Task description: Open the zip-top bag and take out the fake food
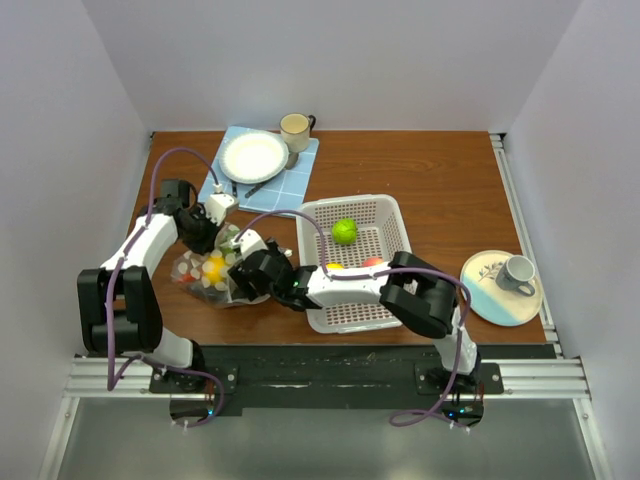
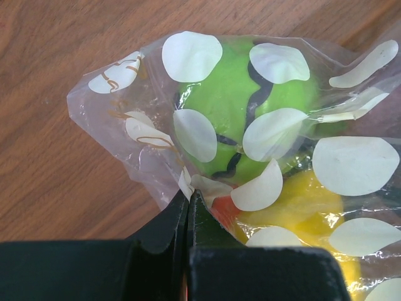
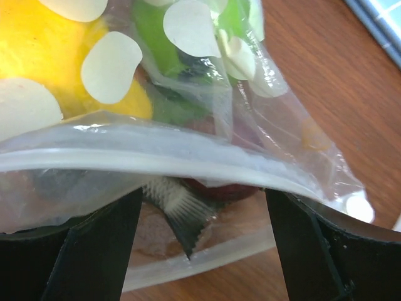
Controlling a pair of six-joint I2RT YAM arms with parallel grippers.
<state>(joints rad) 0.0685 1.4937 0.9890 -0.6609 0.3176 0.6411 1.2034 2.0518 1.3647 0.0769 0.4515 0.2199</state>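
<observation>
The zip-top bag (image 1: 207, 272), clear with white dots, lies left of the white basket (image 1: 382, 305) with fake food inside. My left gripper (image 1: 207, 228) is shut on a fold of the bag's plastic (image 2: 187, 188). A green striped fruit (image 2: 241, 100) and a yellow piece (image 2: 301, 207) lie just beyond it. My right gripper (image 1: 247, 270) is open at the bag's mouth (image 3: 188, 157), its fingers both under the upper zip strip. A grey fish tail (image 3: 182, 216), a yellow piece (image 3: 44, 63) and a green piece (image 3: 153, 37) show inside. A green lime (image 1: 345, 231) lies in the basket with a yellow piece and a red piece.
A white plate (image 1: 253, 156) on a blue mat and a mug (image 1: 295, 129) stand at the back. A plate holding a grey cup (image 1: 516, 272) sits at the right edge. White walls enclose the table.
</observation>
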